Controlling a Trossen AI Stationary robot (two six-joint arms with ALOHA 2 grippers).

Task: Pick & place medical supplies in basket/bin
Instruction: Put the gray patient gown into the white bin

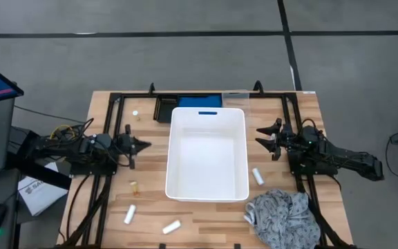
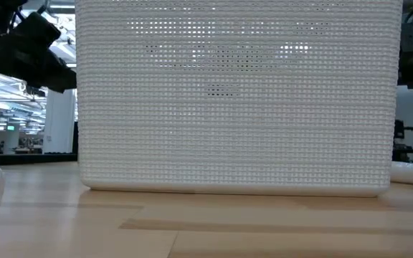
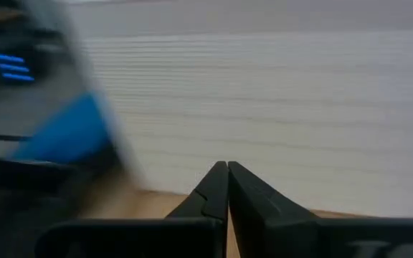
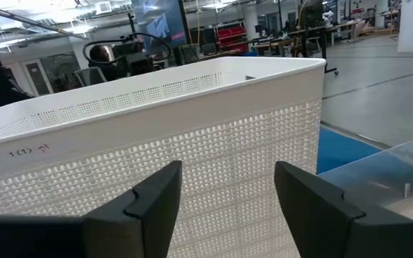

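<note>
Basket between arms — right gripper fingers spread.

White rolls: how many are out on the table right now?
3: one right of the bin, near the grey fabric; two at the front left. Others may be hidden.

The tub is plain white all over, with a handle slot at its far short end that shows the blue behind, and its walls show a fine grid of tiny holes in the low view. Near the tub's front right corner the fabric is grey with a fine dark speckle print. The little rolls around the tub are white. The table is light wood planks with a black frame. Just behind the tub there's a blue box. Both arms are dark, nearly black.
</note>
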